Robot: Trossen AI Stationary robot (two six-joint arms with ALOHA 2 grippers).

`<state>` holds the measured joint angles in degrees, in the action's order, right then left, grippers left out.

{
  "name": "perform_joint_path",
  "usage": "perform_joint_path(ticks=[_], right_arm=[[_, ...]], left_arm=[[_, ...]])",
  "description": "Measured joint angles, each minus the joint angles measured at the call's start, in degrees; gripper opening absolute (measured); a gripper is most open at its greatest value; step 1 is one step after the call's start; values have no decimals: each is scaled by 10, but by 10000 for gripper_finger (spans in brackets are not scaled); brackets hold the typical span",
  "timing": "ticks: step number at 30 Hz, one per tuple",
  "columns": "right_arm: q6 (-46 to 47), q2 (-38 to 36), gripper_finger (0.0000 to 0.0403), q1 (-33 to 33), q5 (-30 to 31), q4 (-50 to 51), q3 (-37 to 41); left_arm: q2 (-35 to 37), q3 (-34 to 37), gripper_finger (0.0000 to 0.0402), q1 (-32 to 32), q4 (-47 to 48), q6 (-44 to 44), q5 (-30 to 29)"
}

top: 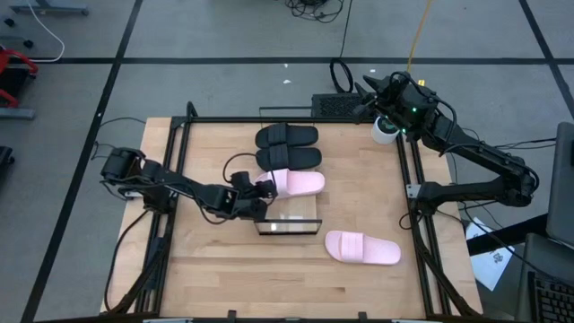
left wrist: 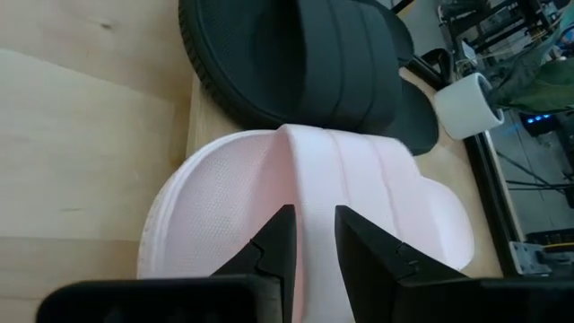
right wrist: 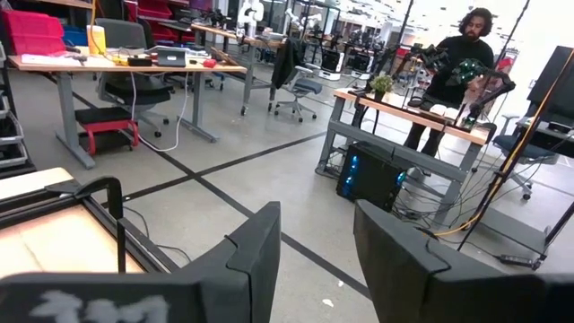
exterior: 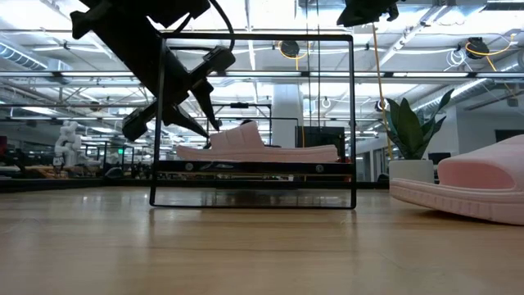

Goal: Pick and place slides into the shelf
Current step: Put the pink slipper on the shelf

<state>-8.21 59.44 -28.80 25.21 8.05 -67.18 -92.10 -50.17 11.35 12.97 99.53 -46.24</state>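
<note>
Four slides: two black, two pink.
High view: left gripper (top: 260, 190) part open at a pink slide (top: 296, 183) at centre on the shelf (top: 300, 225), beside two black slides (top: 287, 146); second pink slide (top: 362, 248) lower right. Right wrist view: right gripper (right wrist: 316, 235) released, empty.

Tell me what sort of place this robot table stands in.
Probably a robotics lab or workshop: desks with office chairs, a person at a bench, cables across a grey floor, and exposed ceiling pipes.
</note>
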Motion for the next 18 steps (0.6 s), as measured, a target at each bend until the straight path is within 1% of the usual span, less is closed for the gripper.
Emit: perform_joint_path(ticks=[6, 11, 13, 18], right_arm=[[0, 0, 134, 0, 0, 1, 0], [7, 0, 134, 0, -10, 26, 0], [23, -1, 134, 0, -50, 61, 0], [64, -7, 134, 0, -206, 209, 0]], left_arm=[[28, 0, 74, 0, 28, -1, -3], [67, -1, 74, 6, 91, -1, -3], [91, 1, 74, 10, 136, -1, -3], [144, 0, 74, 17, 215, -7, -3]])
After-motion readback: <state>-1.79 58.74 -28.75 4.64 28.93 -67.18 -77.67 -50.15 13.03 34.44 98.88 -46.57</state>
